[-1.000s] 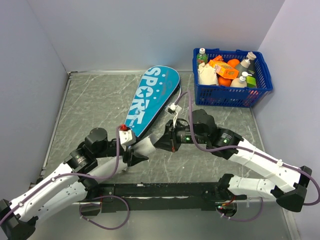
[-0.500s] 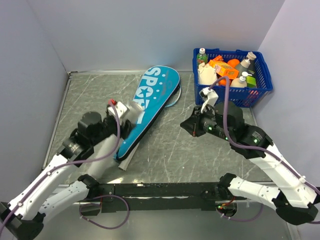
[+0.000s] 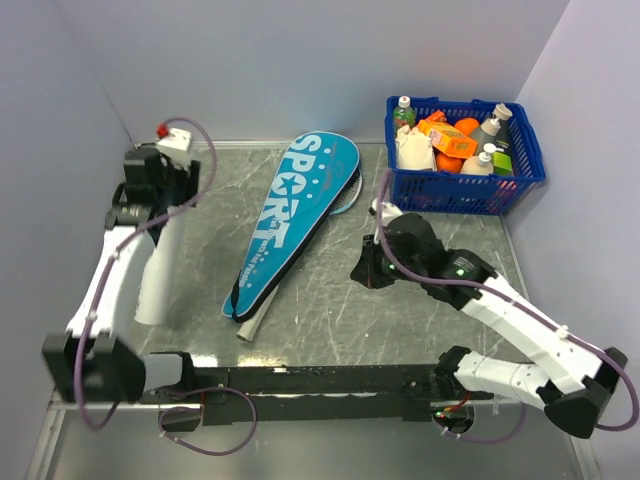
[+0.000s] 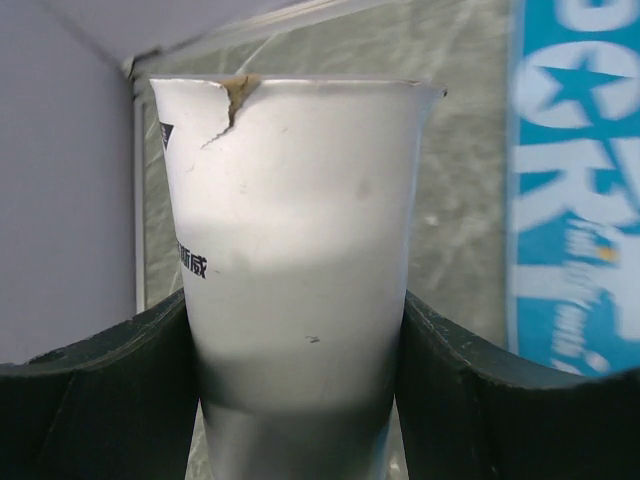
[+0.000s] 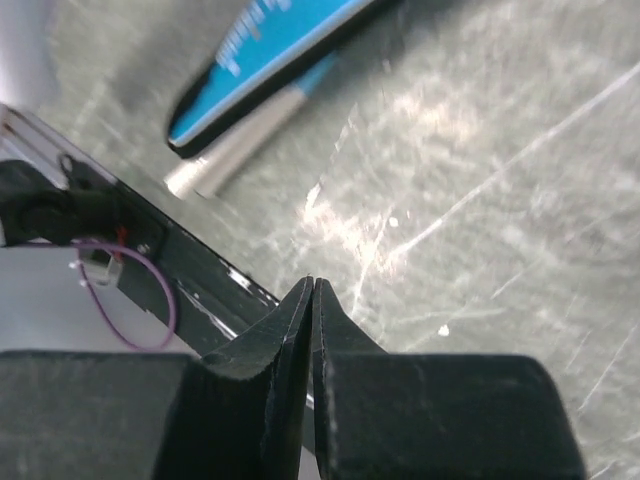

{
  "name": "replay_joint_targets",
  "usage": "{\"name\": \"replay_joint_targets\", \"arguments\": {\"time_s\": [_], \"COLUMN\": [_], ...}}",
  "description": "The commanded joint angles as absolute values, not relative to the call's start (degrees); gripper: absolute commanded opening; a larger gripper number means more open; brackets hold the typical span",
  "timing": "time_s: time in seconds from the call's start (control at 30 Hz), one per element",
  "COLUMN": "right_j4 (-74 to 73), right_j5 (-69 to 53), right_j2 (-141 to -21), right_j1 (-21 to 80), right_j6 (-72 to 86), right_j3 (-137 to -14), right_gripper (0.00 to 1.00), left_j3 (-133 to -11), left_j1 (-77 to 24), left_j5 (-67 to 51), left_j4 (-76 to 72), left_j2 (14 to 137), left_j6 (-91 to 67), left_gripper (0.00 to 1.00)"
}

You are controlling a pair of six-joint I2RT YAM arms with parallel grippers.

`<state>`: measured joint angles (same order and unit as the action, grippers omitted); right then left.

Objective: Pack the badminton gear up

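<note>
**Current state**

- The left gripper (image 3: 158,205) is closed on the long white tube (image 3: 155,275). In the left wrist view both fingers (image 4: 110,390) press against the tube's sides (image 4: 300,250). The far rim of the tube is torn.
- The tube hangs steeply at the left side of the table (image 3: 420,330), well apart from the blue bag (image 3: 295,215). Whether its lower end touches the table cannot be told.
- The right gripper (image 3: 362,272) hovers over bare table, right of the bag. Its fingers (image 5: 290,340) are pressed together and hold nothing.
- The bag lies flat mid-table, lettered side up. A racket handle (image 3: 252,325) sticks out of its narrow end, and a racket rim (image 3: 350,190) shows at its wide end.
- No shuttlecocks are visible. Whether any are inside the tube cannot be told.
- The blue basket (image 3: 465,190) of bottles stands at the back right and is not part of the job.

**Step in hand**

The step appears to be carrying the tube, with packing partly done.

**Next move**

1. Bring the tube to the table's left edge, keeping the grip firm so that it does not slip.
2. Lower the tube to lie along the table's left edge.
3. Use the free right gripper to steady the bag or lift its edge, if an opening has to be held
</note>
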<state>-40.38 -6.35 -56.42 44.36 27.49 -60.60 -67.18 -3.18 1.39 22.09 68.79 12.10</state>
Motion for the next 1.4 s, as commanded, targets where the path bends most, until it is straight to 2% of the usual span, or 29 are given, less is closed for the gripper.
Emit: {"name": "replay_joint_targets", "arguments": {"time_s": [0.0, 0.3, 0.5, 0.6, 0.63, 0.7, 0.73, 0.8, 0.83, 1.07, 1.23, 1.37], "right_j4": [-34.55, -29.27, -29.00, -28.65, -28.57, -28.39, -28.39, -28.39, -28.30, -28.30, -27.51, -25.23], "right_j5": [-5.19, -4.22, -5.18, -6.15, -6.50, -7.29, -7.47, -7.91, -8.00, -8.97, -10.10, -11.95], "right_j2": [-58.36, -59.50, -60.21, -60.64, -60.82, -61.17, -61.52, -61.79, -61.96, -63.28, -67.22, -70.48], "right_j1": [43.95, 43.94, 43.86, 43.51, 43.07, 42.89, 42.63, 42.01, 41.84, 40.69, 38.59, 36.13], "right_j6": [31.46, 33.57, 32.17, 31.56, 31.55, 31.20, 31.03, 30.76, 30.76, 30.76, 31.73, 33.57], "right_j3": [-57.06, -49.76, -49.04, -48.96, -48.96, -48.69, -48.69, -48.60, -48.52, -49.65, -52.03, -55.01], "right_gripper": [0.10, 0.13, 0.16, 0.19, 0.20, 0.26, 0.27, 0.29, 0.30, 0.35, 0.40, 0.47], "left_j3": [-71.01, -68.47, -69.52, -70.75, -70.84, -70.75, -70.75, -71.19, -71.45, -77.07, -77.26, -75.69], "left_j1": [5.34, 9.93, 10.02, 10.46, 10.81, 11.42, 11.43, 11.43, 11.51, 10.11, 0.90, -8.51], "left_j5": [-0.18, 8.96, 10.90, 12.92, 12.14, 11.87, 11.60, 11.51, 11.34, 10.20, 10.99, 4.24], "left_j4": [16.54, 10.64, 10.28, 10.64, 10.72, 10.11, 9.93, 10.11, 10.19, 13.27, 15.20, 21.18], "left_j2": [76.80, 91.40, 98.25, 100.63, 101.07, 101.25, 101.42, 101.43, 101.25, 94.23, 84.04, 79.64], "left_j6": [8.09, 8.08, 9.32, 9.41, 9.14, 8.88, 9.23, 9.58, 9.49, 8.26, 9.14, 7.39], "left_gripper": [0.01, 0.02, 0.10, 0.24, 0.35, 0.45, 0.65, 0.91, 0.97, 0.97, 0.96, 0.97]}}
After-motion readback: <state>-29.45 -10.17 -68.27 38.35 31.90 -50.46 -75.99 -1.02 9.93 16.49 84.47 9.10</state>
